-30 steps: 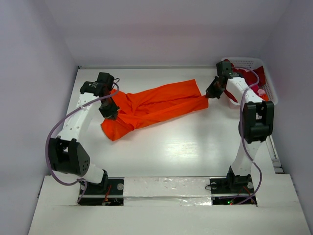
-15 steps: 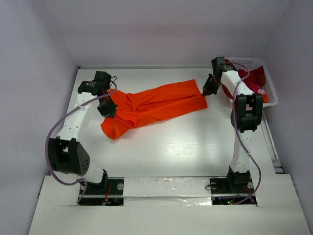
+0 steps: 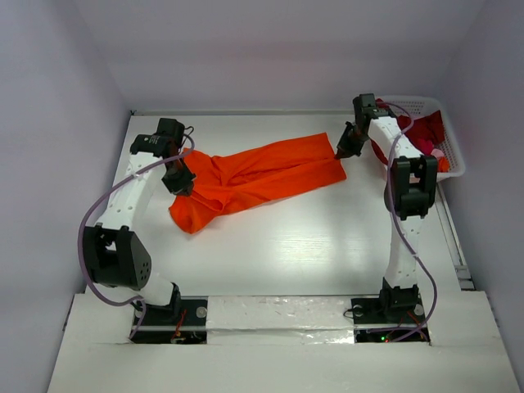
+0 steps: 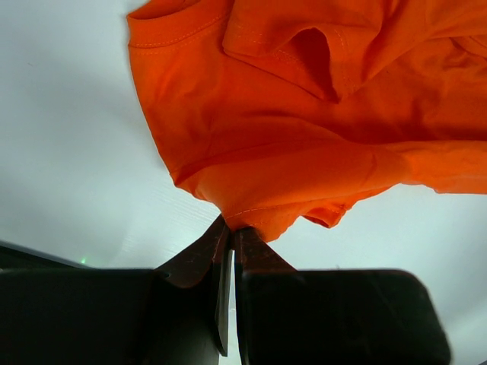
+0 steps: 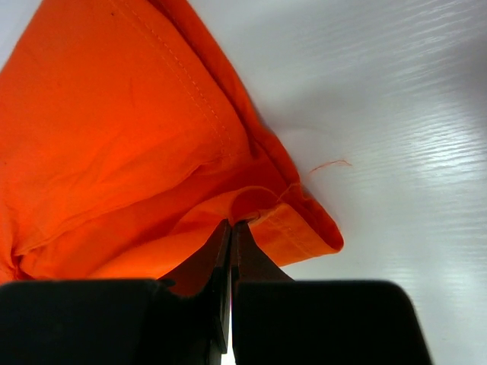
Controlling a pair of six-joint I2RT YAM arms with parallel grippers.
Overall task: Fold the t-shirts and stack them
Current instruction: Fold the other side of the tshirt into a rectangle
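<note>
An orange t-shirt (image 3: 254, 176) lies stretched and rumpled across the white table, from the left middle towards the back right. My left gripper (image 3: 182, 182) is shut on its left edge; in the left wrist view the cloth (image 4: 304, 129) is pinched at the fingertips (image 4: 230, 226). My right gripper (image 3: 342, 152) is shut on the shirt's right hem corner, seen as a folded hem (image 5: 297, 228) at the closed tips (image 5: 230, 223). Dark red t-shirts (image 3: 426, 131) lie bundled in the basket at the back right.
A white latticed basket (image 3: 453, 155) stands at the table's back right corner, right beside the right arm. White walls close in the table on the left, back and right. The arm bases sit at the near edge.
The right gripper has drawn the shirt's right corner a little towards the back and left. The left gripper has shifted slightly back with its edge, and the cloth lies a bit straighter.
</note>
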